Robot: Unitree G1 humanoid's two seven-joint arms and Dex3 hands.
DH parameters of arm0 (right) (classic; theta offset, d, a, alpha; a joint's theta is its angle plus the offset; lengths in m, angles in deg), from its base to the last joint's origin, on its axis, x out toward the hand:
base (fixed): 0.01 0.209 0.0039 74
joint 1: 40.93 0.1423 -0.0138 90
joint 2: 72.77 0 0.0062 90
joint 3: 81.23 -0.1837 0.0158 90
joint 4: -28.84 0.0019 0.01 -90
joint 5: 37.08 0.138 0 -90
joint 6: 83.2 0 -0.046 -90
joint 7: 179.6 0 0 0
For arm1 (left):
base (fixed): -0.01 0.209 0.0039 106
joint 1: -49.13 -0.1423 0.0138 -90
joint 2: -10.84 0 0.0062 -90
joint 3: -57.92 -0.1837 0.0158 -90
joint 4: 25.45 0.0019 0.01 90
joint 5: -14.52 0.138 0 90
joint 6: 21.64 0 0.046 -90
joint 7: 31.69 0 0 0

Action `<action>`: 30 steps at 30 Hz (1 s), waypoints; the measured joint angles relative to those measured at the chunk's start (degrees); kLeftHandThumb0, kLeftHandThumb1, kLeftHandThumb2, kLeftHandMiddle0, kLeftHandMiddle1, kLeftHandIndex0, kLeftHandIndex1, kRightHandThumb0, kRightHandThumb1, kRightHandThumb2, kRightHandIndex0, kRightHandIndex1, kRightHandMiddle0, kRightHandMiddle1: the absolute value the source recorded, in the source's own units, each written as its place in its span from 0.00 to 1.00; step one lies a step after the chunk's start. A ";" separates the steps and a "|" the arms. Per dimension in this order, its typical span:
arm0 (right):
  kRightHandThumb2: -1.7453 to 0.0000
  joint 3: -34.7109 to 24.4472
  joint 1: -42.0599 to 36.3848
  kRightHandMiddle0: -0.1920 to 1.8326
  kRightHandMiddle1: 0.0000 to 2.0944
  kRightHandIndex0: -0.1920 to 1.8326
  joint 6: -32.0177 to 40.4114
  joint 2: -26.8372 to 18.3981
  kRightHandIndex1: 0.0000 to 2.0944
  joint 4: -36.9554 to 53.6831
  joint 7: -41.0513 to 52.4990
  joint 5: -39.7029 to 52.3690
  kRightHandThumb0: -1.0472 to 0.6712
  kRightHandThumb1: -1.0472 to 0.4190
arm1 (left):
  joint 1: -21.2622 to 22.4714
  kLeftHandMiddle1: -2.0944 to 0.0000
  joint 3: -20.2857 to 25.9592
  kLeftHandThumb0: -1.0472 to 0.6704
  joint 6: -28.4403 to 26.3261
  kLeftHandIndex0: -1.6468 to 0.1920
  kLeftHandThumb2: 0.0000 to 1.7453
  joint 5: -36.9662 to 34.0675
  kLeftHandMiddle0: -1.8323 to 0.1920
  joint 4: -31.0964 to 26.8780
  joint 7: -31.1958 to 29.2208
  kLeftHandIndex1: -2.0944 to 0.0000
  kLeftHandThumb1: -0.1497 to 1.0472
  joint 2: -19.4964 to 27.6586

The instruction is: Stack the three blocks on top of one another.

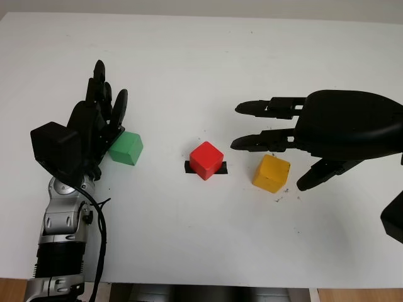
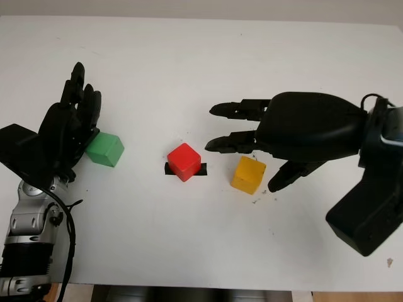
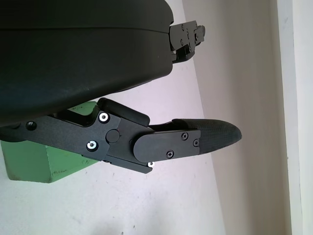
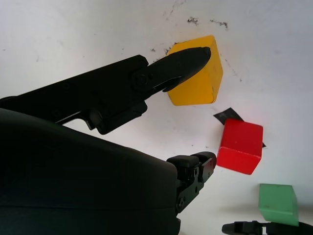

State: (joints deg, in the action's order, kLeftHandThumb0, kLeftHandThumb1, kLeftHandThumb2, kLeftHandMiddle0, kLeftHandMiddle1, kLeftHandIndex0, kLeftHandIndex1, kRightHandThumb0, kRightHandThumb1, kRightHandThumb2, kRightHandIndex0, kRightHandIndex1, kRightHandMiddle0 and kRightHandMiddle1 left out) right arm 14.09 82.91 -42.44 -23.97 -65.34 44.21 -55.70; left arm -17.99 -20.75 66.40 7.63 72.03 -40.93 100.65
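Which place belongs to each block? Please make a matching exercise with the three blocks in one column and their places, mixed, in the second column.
Things:
1. green block
2. red block
3. yellow block

Places:
A. on a black mark on the table, in the middle
B. beside the left hand
C. under the open right hand, between its fingers

Pairs: 1-B, 2-A, 3-C
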 measured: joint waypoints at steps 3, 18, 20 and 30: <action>0.97 0.96 0.02 0.27 0.06 0.10 -1.57 0.23 0.03 -1.26 -1.42 -1.37 0.28 0.08 | 0.00 0.98 0.10 0.20 -0.03 1.00 0.29 -0.13 1.00 0.00 -0.18 0.98 1.00 0.02; 0.97 3.45 0.17 0.32 0.07 0.12 -2.30 0.22 0.03 -2.53 -2.72 -4.13 0.27 0.10 | 0.01 0.98 0.72 0.20 -0.87 1.00 0.29 -0.38 1.00 -0.01 -1.07 0.98 1.00 1.21; 0.97 3.48 0.20 0.32 0.07 0.13 -2.36 0.22 0.03 -2.78 -2.94 -4.63 0.27 0.10 | 0.01 0.98 0.72 0.20 -0.86 1.00 0.29 -0.39 1.00 -0.01 -1.07 0.98 1.00 1.21; 0.97 4.88 1.87 0.37 0.09 0.15 -4.55 0.72 0.04 -8.07 -7.90 -10.61 0.30 0.09 | 0.01 0.98 0.72 0.20 -0.85 1.00 0.29 -0.42 1.00 -0.01 -1.15 0.98 1.00 1.22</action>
State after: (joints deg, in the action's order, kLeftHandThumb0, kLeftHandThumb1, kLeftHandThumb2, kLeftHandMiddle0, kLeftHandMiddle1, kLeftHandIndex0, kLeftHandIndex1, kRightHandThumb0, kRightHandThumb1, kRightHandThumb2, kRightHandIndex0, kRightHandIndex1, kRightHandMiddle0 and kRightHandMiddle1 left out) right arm 18.97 84.79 -46.99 -23.25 -73.41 36.31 -66.31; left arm -17.98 -20.03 65.55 7.20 72.02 -42.08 101.87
